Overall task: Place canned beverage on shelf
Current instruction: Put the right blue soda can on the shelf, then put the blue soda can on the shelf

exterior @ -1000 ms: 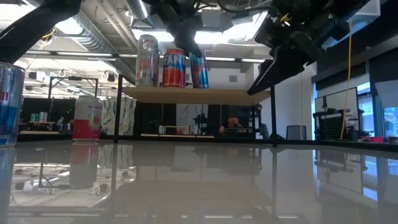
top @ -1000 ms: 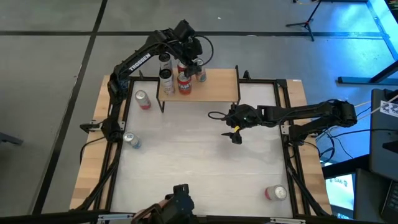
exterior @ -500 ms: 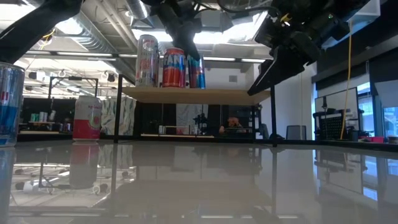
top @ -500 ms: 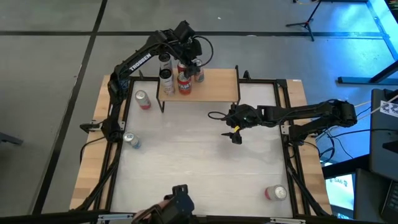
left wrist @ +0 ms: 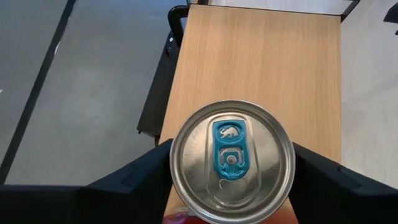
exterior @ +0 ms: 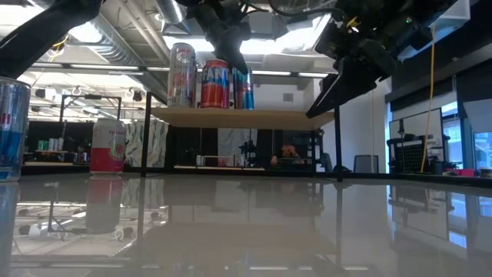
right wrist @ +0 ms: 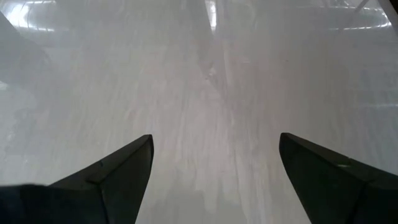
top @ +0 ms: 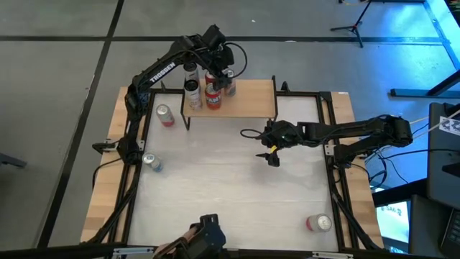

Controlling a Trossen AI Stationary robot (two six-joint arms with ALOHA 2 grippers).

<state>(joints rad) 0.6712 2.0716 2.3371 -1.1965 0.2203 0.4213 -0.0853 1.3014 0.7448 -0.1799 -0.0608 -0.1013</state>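
The shelf (top: 248,101) stands at the table's far edge, a wooden board on thin black legs. On its left part stand a tall silver can (exterior: 182,75), a red can (exterior: 215,83) and a blue can (exterior: 244,88) with a silver top and blue tab (left wrist: 230,162). My left gripper (top: 228,75) is over the blue can, one finger on each side of it. My right gripper (top: 272,155) hangs open above the middle of the table, with nothing between its fingers (right wrist: 112,174). My left gripper has the blue can between its two fingers (left wrist: 146,174), which lie against the opposite sides of the wall just below the top rim (left wrist: 175,165); I see no gap there. The fingers slant down from the shelf's left end. The can stands upright on the shelf board.
A pink can (top: 165,115) stands on the table left of the shelf. A blue-silver can (top: 151,162) is near the left edge and a red can (top: 318,223) at the near right. The shelf's right half (left wrist: 267,74) is bare wood.
The blue can, tilted a second ago, now stands upright on the shelf board beside the red can. My left gripper has stayed over it. My right arm has kept still.
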